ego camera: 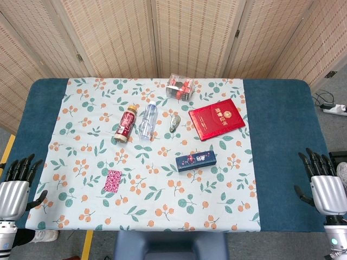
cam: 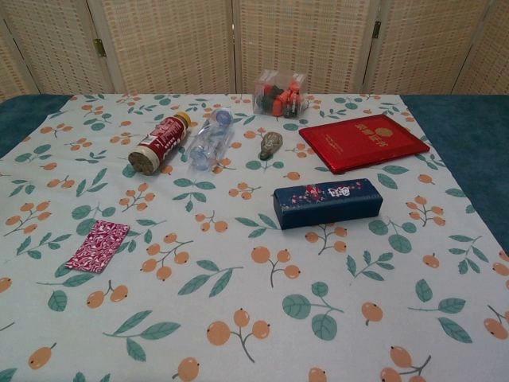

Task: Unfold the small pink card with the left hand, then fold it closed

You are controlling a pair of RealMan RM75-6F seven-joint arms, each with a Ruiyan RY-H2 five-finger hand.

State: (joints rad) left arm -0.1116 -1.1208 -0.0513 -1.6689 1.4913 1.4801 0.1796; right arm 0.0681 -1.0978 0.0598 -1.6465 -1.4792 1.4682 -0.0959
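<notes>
The small pink card [ego camera: 113, 180] lies folded shut and flat on the floral tablecloth, left of centre near the front; the chest view shows the card [cam: 98, 246] at its left side. My left hand [ego camera: 16, 187] hangs open off the table's front left corner, well left of the card, fingers spread and holding nothing. My right hand [ego camera: 323, 184] is open too, at the front right corner, far from the card. Neither hand shows in the chest view.
A dark blue box [ego camera: 196, 160] lies mid-table. Behind it are a red booklet [ego camera: 217, 119], a brown bottle [ego camera: 126, 124] and a clear bottle [ego camera: 147, 121] on their sides, a small grey object [ego camera: 174, 123], and a clear box [ego camera: 180, 86] of small items.
</notes>
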